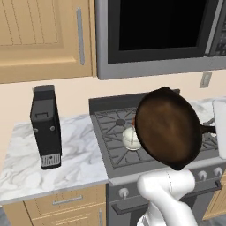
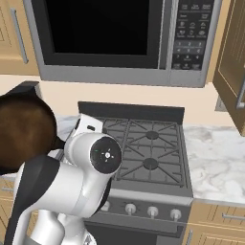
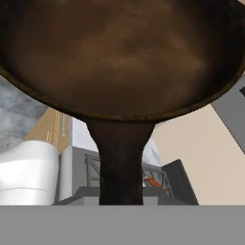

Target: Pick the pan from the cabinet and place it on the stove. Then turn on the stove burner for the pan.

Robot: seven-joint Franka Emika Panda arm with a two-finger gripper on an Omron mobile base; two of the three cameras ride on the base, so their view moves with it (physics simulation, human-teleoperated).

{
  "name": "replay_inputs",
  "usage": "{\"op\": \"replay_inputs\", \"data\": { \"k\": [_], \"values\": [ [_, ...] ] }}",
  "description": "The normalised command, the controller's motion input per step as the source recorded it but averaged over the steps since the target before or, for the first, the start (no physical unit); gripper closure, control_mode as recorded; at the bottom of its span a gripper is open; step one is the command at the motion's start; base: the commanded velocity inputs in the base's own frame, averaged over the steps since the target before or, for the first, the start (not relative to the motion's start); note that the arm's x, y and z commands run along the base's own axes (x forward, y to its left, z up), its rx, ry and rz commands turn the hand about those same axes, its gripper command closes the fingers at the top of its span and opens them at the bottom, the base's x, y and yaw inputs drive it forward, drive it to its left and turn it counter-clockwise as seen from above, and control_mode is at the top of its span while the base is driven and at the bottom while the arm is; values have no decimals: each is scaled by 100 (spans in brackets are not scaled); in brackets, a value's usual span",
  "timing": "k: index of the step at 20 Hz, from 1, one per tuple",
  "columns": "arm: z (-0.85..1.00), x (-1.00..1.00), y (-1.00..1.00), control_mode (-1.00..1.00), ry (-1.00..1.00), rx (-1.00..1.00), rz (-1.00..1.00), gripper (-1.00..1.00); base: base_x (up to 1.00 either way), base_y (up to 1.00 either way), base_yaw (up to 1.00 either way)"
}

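Round, shallow, dark brown-black pan point(image 1: 167, 128) tilted nearly on edge in the centre-right of the left base view, raised above the stove point(image 1: 112, 148); smooth matte inner face with a lighter brown sheen toward the middle, thin black rim. Long black handle running off toward the right edge there, and down toward the bottom centre of the hand view. Seen again at the left edge of the right base view, beside the white arm. White gripper body partly visible in the right base view; jaws pressed nearly together, pinching the pan's handle as far as the hand view suggests.

Small white cup point(image 1: 131, 139) with a red stick on the front left grate, partly covered by the pan's rim. Black boxy coffee machine upright on the left counter. Steel-framed microwave point(image 2: 119, 40) with a dark glass door and a keypad across the top of the right base view.

Dark grey cast grates, black back panel, steel front with round silver knobs point(image 2: 152, 211). White-grey veined marble counter point(image 1: 39, 167) on both sides. Light tan panelled cabinet point(image 1: 44, 37) in the upper left, with a vertical grey bar handle; an opened door point(image 2: 232, 67) at the right edge. Cream wall behind.
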Motion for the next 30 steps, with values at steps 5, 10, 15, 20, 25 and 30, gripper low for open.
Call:
{"op": "replay_inputs", "data": {
  "k": [5,10,15,20,25,30],
  "values": [
    [0,0,0,100,0,0,0,100,31,7,0],
    [0,0,0,100,0,0,0,100,37,1,0],
    [0,2,-2,-100,0,0,0,100,22,0,0],
    [1,2,-24,-100,1,2,0,100,0,0,0],
    [5,6,-27,-100,7,2,-1,100,0,0,0],
    [4,3,-36,-100,11,3,-2,100,0,0,0]
  ]
}}
